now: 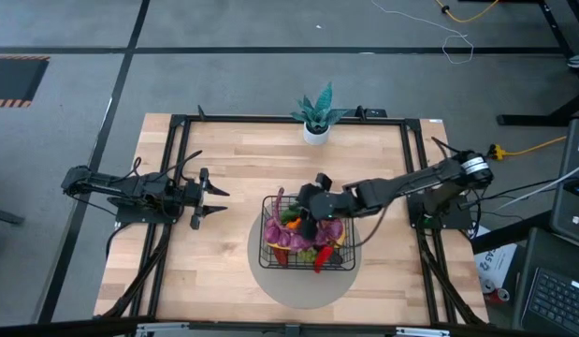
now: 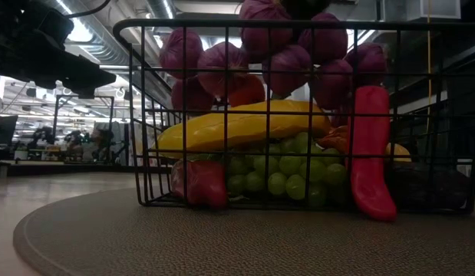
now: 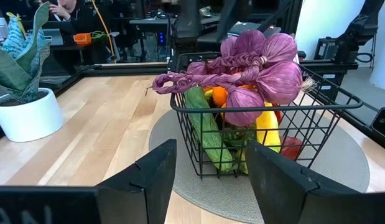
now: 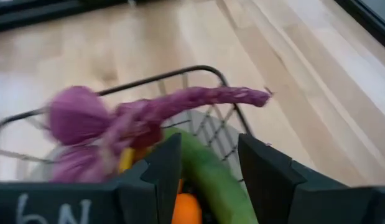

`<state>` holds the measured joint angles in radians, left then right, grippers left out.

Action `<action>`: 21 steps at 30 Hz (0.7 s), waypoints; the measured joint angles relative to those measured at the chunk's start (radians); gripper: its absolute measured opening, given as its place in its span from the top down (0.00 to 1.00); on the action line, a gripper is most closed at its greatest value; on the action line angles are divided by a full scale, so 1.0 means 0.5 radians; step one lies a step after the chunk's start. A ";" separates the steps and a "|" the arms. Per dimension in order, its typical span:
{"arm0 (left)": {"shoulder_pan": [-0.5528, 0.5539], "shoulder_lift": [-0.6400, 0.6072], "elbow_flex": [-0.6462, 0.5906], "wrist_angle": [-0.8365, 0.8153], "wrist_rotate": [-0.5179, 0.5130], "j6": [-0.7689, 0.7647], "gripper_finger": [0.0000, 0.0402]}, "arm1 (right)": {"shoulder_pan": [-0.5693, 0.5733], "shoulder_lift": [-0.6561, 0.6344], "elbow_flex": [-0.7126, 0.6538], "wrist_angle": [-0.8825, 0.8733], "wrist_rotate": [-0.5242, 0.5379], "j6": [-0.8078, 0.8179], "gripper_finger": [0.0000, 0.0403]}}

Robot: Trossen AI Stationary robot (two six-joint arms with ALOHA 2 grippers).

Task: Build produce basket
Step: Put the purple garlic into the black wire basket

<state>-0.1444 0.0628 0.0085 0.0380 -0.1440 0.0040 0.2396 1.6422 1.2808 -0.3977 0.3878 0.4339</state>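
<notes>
The black wire basket (image 1: 267, 245) stands on a round grey disc (image 1: 308, 292), filled with produce. A long purple lumpy string (image 3: 260, 68) lies on top, its braided end (image 4: 229, 96) sticking out over the basket's rim (image 4: 180, 76). Under it are a yellow banana (image 2: 245, 126), green grapes (image 2: 283, 172), a red pepper (image 2: 371, 153), a cucumber (image 4: 211, 177) and an orange (image 4: 187, 208). My right gripper (image 4: 209, 149) hangs open just above the pile, slanting down, with nothing between its fingers. My left gripper (image 3: 211, 162) waits open at the table's left (image 1: 214, 195).
A green potted plant in a white pot (image 1: 317, 114) stands at the table's far edge. Bare wood lies between my left gripper and the basket (image 3: 117, 130). A black frame runs around the table (image 1: 177, 122).
</notes>
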 joint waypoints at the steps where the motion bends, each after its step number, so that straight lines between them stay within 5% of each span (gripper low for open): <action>1: 0.000 0.001 0.000 -0.001 0.000 0.000 0.53 | -0.020 0.021 0.000 0.001 0.000 -0.004 0.60; 21: -0.001 0.000 -0.001 0.000 0.000 0.000 0.53 | -0.146 0.139 -0.002 0.263 -1.204 -0.367 0.60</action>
<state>-0.1446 0.0630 0.0082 0.0380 -0.1440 0.0040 0.1665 1.7115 1.2800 -0.2663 -0.2142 0.2506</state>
